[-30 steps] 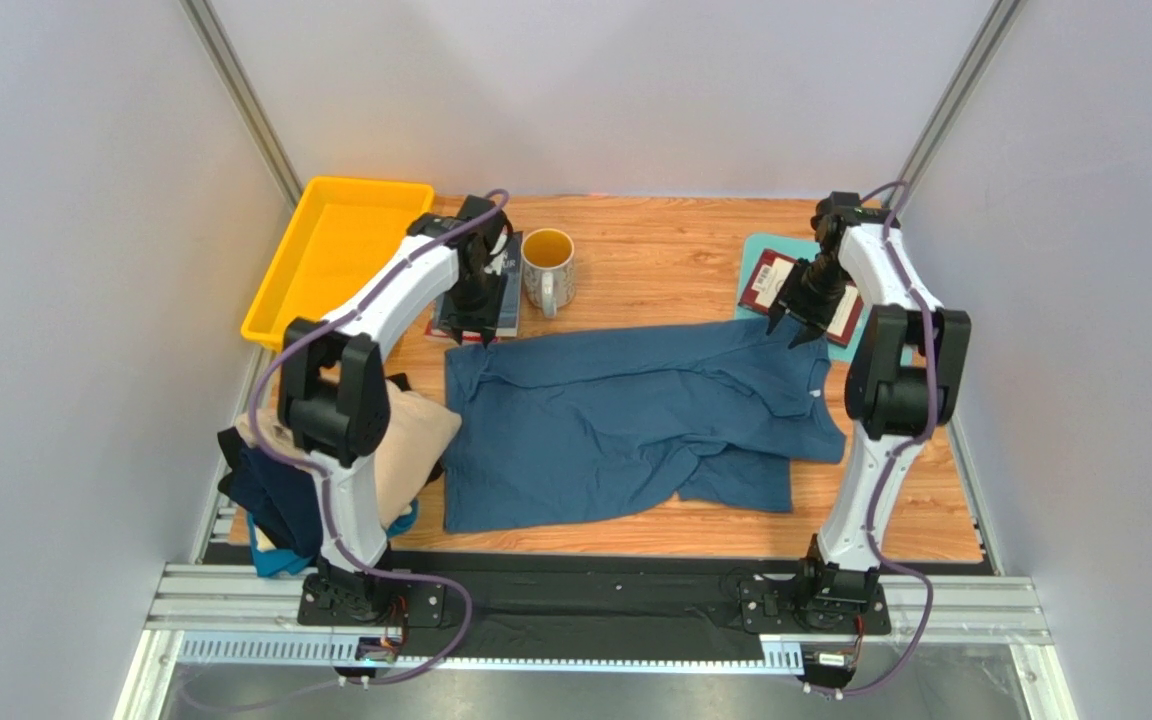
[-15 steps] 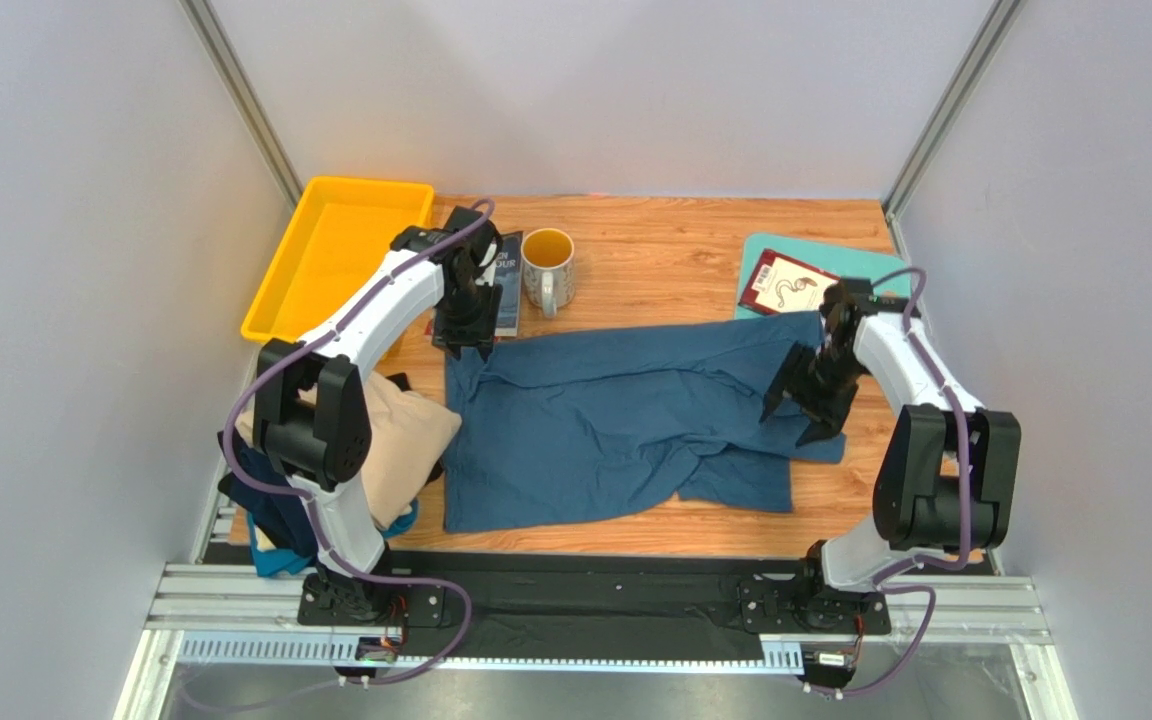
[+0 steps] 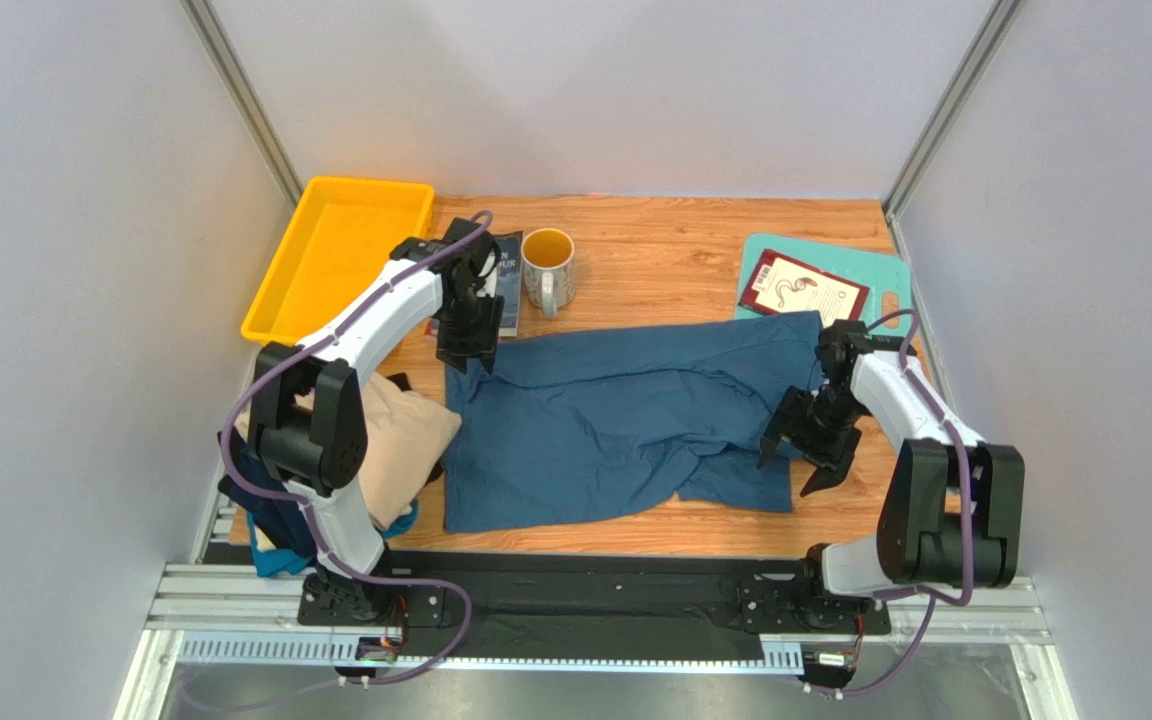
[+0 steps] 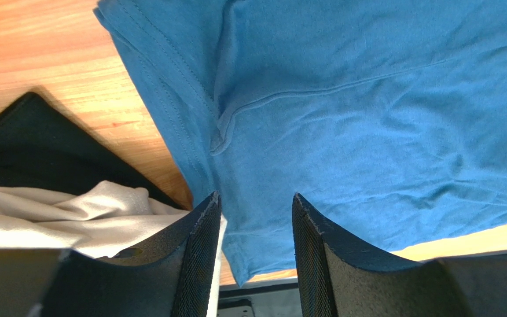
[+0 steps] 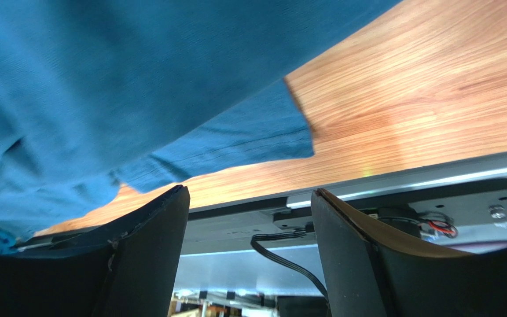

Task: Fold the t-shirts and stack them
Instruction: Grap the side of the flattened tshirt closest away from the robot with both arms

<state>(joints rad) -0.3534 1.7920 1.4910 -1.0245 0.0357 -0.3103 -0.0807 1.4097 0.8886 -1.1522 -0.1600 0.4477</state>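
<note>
A large teal-blue t-shirt (image 3: 612, 420) lies spread and rumpled across the middle of the wooden table; it also fills the left wrist view (image 4: 368, 112) and the right wrist view (image 5: 137, 86). A beige t-shirt (image 3: 402, 443) lies on a dark navy one (image 3: 274, 503) at the left edge, with a bit of bright light blue cloth (image 3: 279, 564) under them. My left gripper (image 3: 470, 357) is open and empty over the teal shirt's far left corner. My right gripper (image 3: 805, 458) is open and empty over the shirt's near right sleeve.
A yellow tray (image 3: 334, 255) stands at the far left, a book (image 3: 504, 300) and a yellow-lined mug (image 3: 548, 267) next to it. A teal cutting board (image 3: 868, 278) with a red-edged card (image 3: 796, 285) lies at the far right. The metal rail (image 3: 597, 608) runs along the near edge.
My right gripper has swung from the far right by the card down to the shirt's near right sleeve. My left gripper has moved only a little nearer, still at the shirt's far left corner.
</note>
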